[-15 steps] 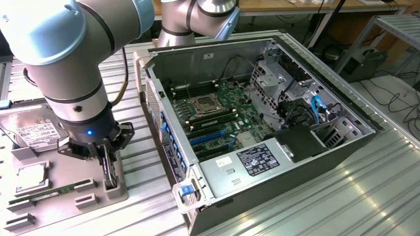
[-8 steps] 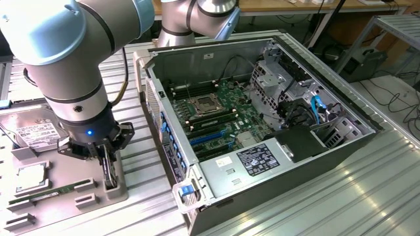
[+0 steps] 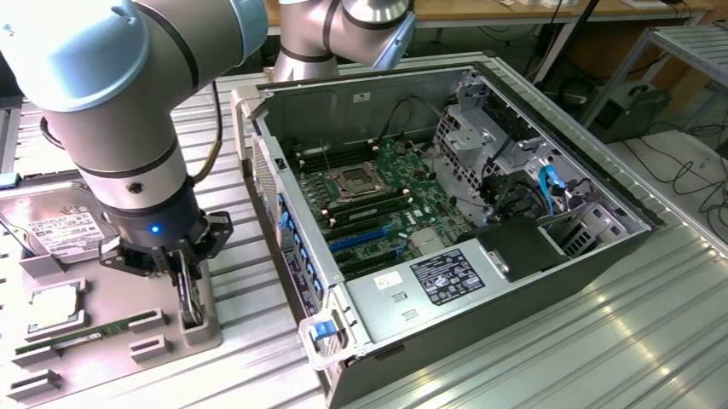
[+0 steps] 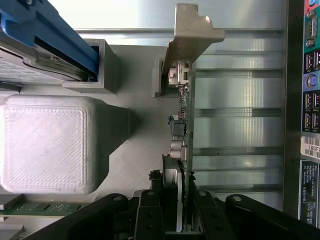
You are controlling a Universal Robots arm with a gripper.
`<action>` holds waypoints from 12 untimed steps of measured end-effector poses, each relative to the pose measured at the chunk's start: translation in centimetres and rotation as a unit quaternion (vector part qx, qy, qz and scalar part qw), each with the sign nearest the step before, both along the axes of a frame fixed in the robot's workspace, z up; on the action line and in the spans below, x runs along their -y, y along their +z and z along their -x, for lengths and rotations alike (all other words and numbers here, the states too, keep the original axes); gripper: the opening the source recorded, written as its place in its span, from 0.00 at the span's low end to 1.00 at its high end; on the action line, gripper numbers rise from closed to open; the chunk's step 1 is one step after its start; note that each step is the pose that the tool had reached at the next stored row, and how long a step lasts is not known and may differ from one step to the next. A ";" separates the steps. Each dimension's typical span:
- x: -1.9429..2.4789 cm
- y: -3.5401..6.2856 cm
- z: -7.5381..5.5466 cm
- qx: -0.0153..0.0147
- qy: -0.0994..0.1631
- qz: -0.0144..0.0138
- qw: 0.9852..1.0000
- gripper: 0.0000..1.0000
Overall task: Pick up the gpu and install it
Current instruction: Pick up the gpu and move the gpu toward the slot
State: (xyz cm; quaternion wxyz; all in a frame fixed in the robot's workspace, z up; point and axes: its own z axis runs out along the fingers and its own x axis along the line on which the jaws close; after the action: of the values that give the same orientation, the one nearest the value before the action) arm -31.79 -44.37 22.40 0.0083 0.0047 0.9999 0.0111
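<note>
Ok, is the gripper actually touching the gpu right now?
Touching. The wrist view shows it: the gripper has the gpu, standing on edge, clamped between its fingers, with no gap visible on either face.

The gpu [image 4: 182, 107] — near end hidden inside the gripper [image 4: 178, 202]; hard drive [image 4: 35, 57] cut off by the picture's edge

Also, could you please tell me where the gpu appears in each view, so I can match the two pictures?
Exterior view: the gpu stands on edge in the grey fixture toward the exterior view's left, beside the computer case, clamped in the gripper.
Wrist view: the gpu runs edge-on through the picture's middle, its silver bracket at the end away from the gripper.
Shared landmark: the green memory stick.
</note>
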 end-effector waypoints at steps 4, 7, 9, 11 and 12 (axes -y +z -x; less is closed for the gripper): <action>0.00 0.67 0.0 0.000 0.000 0.000 1.000 0.28; 0.00 1.24 0.0 0.000 0.000 0.000 1.000 0.28; 0.00 1.60 0.0 0.000 0.000 0.000 1.000 0.28; 0.00 2.06 0.0 0.000 0.000 0.000 1.000 0.28; 0.00 2.22 0.0 0.000 0.000 0.000 1.000 0.28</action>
State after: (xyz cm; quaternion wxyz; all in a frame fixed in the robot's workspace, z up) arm -31.79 -44.37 24.61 0.0083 0.0047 0.9999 0.0112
